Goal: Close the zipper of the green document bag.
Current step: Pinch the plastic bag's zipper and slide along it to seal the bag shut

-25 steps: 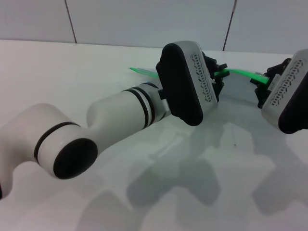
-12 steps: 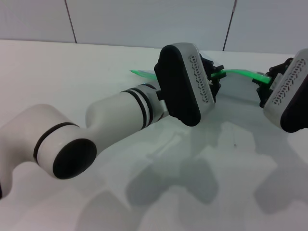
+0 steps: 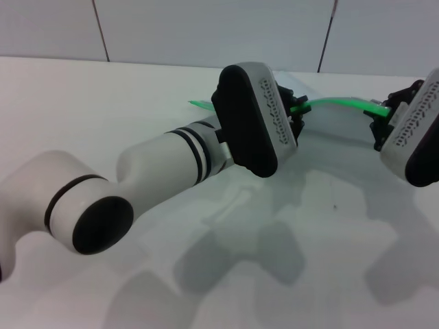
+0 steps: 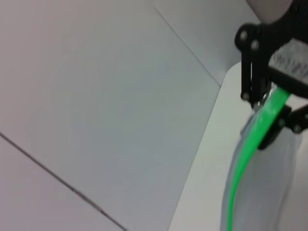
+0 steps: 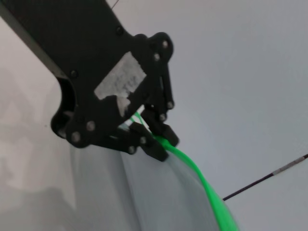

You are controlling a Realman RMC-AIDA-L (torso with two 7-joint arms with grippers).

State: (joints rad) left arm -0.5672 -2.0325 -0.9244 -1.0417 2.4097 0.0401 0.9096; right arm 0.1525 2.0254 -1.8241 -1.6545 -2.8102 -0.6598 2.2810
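The green document bag is a pale translucent pouch held up off the white table between my two grippers. Its zipper is a bright green strip along the upper edge. My left gripper is shut on that strip near the middle; the right wrist view shows this left gripper pinching the zipper. My right gripper is shut on the strip's right end; in the left wrist view that right gripper clamps the zipper. The slider tab is hidden.
The white table runs back to a grey panelled wall. My left forearm crosses the middle of the head view and hides part of the bag's left end.
My left gripper has slid left along the green strip, away from the right gripper. The strip between them is now longer and bows upward.
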